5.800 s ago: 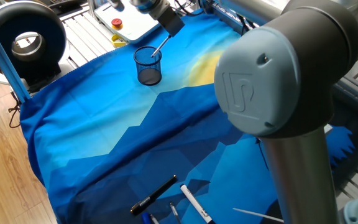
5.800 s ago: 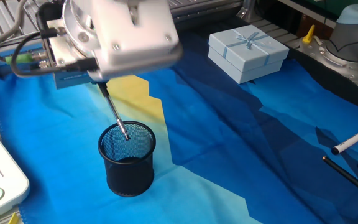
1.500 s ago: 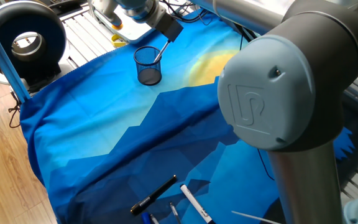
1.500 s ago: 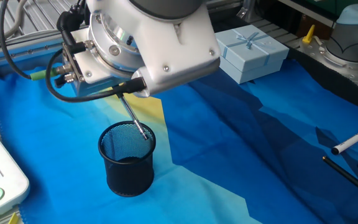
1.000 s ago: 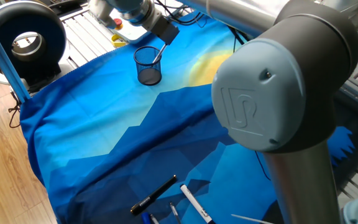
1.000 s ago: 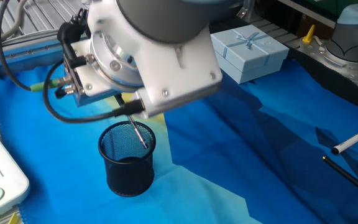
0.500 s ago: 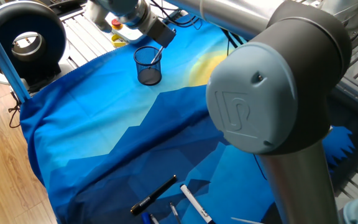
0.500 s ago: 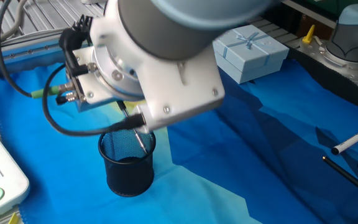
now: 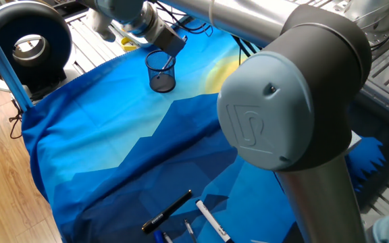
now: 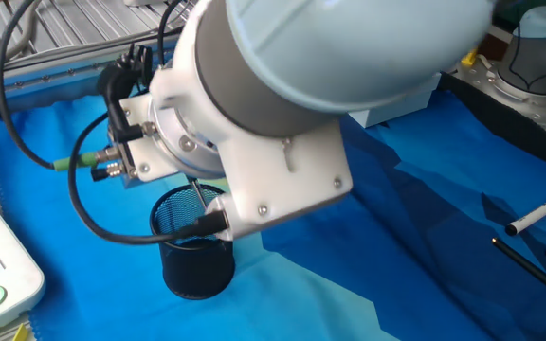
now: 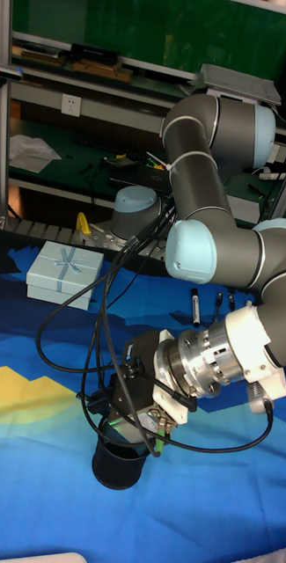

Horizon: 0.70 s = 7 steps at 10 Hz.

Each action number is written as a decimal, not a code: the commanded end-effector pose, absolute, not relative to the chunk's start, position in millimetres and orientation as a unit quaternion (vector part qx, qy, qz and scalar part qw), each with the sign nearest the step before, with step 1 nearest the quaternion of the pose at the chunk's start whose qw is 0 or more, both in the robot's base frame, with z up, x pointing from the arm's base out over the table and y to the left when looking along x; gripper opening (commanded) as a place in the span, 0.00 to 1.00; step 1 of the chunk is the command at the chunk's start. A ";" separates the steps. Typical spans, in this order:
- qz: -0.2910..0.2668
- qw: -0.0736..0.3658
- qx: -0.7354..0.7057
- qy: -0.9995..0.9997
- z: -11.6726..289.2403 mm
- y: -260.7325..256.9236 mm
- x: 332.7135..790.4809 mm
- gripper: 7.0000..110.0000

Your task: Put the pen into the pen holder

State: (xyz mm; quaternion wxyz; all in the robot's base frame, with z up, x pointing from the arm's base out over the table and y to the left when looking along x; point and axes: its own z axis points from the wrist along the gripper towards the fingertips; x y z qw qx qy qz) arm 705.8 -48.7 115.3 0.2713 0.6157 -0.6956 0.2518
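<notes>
On the blue cloth (image 9: 113, 142), the pen holder (image 9: 161, 71) under the arm, jaws' state impossible to tell

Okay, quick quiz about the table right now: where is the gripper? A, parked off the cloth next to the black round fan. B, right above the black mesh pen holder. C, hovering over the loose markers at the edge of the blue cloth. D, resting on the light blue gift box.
B: the gripper sits directly over the rim of the pen holder, far from the black marker at the cloth's near edge.
</notes>
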 end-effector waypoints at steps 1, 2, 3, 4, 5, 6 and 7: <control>0.251 0.258 0.619 -0.699 109.9 -42.8 710.1 0.00; 0.253 0.253 0.623 -0.696 109.9 -42.4 712.6 0.00; 0.248 0.250 0.626 -0.696 108.1 -40.2 712.5 0.00; 0.247 0.248 0.629 -0.694 107.2 -39.3 713.2 0.00; 0.247 0.250 0.629 -0.694 107.9 -39.1 712.2 0.00; 0.247 0.250 0.631 -0.692 108.2 -39.1 712.3 0.15; 0.245 0.249 0.632 -0.692 107.5 -38.2 711.8 0.15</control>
